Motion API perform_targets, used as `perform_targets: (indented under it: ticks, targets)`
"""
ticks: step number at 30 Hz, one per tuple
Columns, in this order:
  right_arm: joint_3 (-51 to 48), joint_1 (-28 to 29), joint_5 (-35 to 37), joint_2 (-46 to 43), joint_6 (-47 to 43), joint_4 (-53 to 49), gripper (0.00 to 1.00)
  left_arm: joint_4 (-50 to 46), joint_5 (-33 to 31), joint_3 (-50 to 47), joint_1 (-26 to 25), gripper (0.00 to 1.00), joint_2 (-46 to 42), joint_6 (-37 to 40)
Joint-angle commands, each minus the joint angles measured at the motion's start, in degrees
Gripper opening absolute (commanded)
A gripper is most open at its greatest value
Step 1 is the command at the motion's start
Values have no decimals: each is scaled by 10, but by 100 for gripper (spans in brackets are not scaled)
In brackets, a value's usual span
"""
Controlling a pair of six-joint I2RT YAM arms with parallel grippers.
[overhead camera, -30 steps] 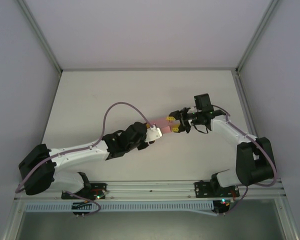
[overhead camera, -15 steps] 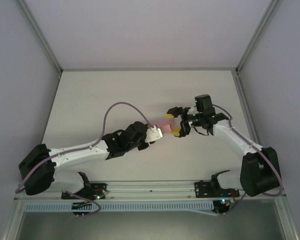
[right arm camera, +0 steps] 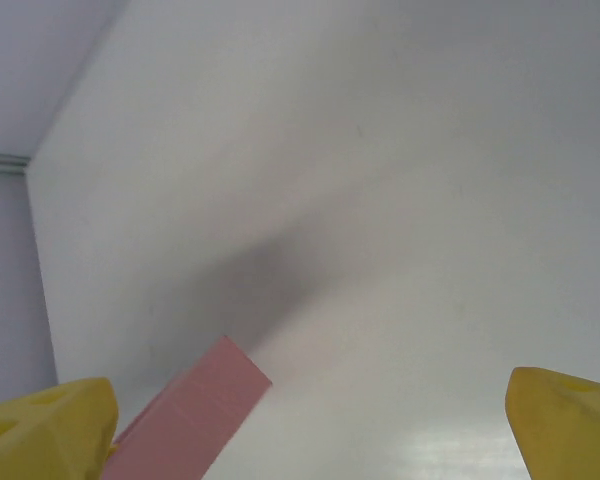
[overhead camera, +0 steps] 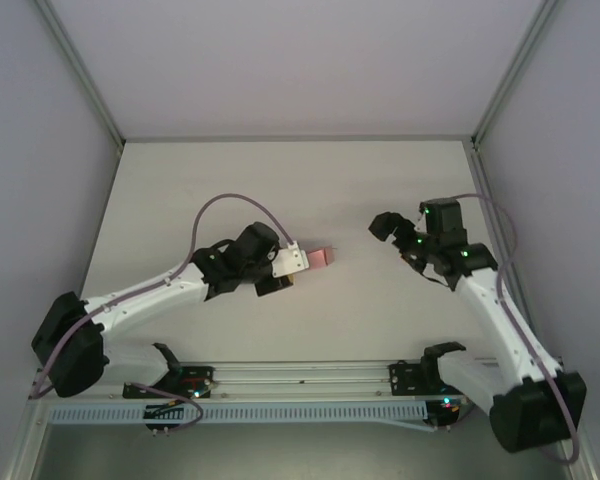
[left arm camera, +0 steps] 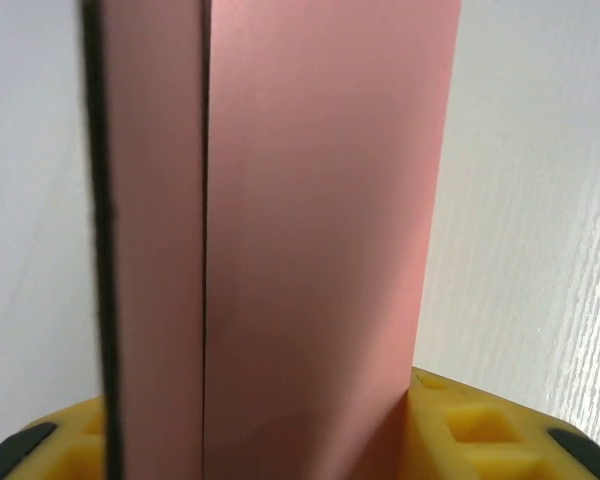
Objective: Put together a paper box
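Yellow pads [left arm camera: 460,430] on our left gripper [overhead camera: 300,262] are pinched partway shut on the left end of the paper box [overhead camera: 321,256]. The box pokes out to the right over the middle of the table [overhead camera: 180,190] and looks like a flat closed pink slab in the left wrist view. What's new: a second ago our right gripper [overhead camera: 397,240] was clamped on the box's right end too. Now it's let go, jaws swung fully wide with nothing in them, and backed off well to the right of the box. So we reckon the two-handed bit is finished and the left arm owns the box alone, probably for a set-down or a regrasp.
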Motion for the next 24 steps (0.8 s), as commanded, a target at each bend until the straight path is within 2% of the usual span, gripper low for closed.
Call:
perform_targets:
  ticks: [1, 4, 7, 11, 18, 24]
  targets:
    - [-76, -3, 75, -87, -80, 139, 100, -88, 18, 62, 22, 40, 47, 20]
    - [-121, -3, 4, -123, -123, 226, 100, -139, 23, 109, 29, 41, 79, 22]
    - [-129, -2, -72, -121, -179, 257, 100, -186, 48, 145, 30, 46, 105, 35]
    - [-107, 2, -168, -85, -275, 211, 100, -236, 76, 178, 31, 47, 133, 50]
    - [-109, 40, -162, -19, -318, 235, 96, -278, 89, 224, 31, 44, 196, 40]
    - [-88, 87, -155, 30, -405, 192, 91, -224, 72, 194, 33, 42, 196, 14]
